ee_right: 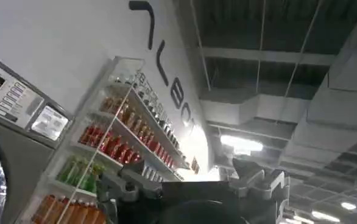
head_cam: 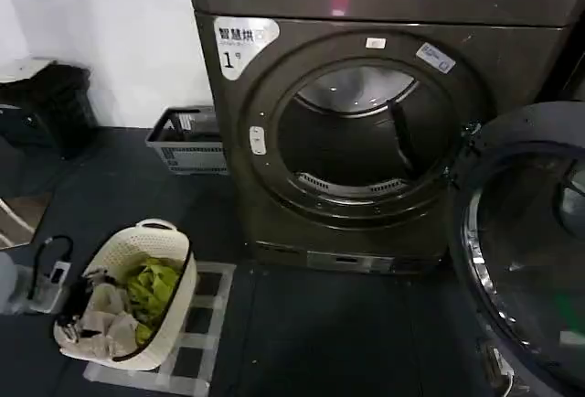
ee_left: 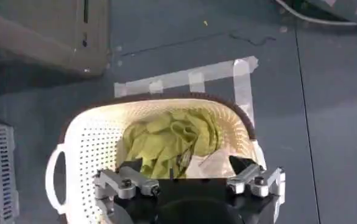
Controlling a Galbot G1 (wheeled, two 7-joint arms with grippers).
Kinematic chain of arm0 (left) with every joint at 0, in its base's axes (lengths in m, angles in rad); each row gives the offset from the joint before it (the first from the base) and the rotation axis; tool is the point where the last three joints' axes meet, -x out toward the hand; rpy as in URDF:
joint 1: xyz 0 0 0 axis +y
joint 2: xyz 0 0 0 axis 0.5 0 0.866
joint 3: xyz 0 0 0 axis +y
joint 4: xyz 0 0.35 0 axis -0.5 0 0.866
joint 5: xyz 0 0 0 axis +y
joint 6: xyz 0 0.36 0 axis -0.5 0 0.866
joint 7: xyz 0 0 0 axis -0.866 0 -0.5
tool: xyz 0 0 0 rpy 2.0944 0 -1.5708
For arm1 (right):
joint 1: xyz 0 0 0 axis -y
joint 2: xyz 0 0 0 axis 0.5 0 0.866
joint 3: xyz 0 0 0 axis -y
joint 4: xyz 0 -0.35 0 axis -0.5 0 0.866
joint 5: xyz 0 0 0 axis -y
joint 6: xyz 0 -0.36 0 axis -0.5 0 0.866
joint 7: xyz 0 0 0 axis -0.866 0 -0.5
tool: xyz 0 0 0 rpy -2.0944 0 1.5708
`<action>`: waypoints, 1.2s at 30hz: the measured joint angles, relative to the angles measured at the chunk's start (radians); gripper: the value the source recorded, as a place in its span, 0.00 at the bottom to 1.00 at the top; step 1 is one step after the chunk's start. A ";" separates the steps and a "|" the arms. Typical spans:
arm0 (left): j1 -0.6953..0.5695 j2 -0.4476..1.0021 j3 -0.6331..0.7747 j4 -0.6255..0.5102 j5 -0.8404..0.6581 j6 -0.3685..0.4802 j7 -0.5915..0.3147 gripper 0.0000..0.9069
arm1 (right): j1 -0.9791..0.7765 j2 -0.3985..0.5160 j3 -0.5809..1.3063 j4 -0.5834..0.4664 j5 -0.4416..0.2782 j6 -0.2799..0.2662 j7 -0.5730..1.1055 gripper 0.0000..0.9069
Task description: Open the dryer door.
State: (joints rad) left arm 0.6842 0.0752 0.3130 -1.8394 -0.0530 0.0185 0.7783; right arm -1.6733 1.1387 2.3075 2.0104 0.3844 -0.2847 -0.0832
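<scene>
The door (head_cam: 526,251) hangs swung wide to the right of the drum (head_cam: 352,136); we judge the opening done; both claws, left (ee_left: 187,182) above the basket (ee_left: 93,146), right (ee_right: 194,189) pointing ceilingward, gape empty; we keep clear.

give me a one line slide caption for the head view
Dryer door swung fully open at the right, exposing the empty drum, with a laundry basket of clothes on the floor at the left.
</scene>
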 joint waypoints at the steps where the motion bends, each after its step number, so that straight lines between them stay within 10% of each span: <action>1: 0.000 -0.001 0.000 0.004 0.007 -0.003 0.004 1.00 | 0.000 0.002 0.000 0.002 0.000 0.000 0.000 1.00; 36: 0.000 -0.016 -0.003 0.055 0.059 -0.011 0.027 1.00 | 0.012 -0.001 -0.009 0.016 -0.008 -0.004 -0.006 1.00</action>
State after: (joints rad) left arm 0.6846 0.0595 0.3096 -1.7841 0.0064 0.0074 0.8055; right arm -1.6612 1.1374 2.2982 2.0262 0.3766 -0.2886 -0.0892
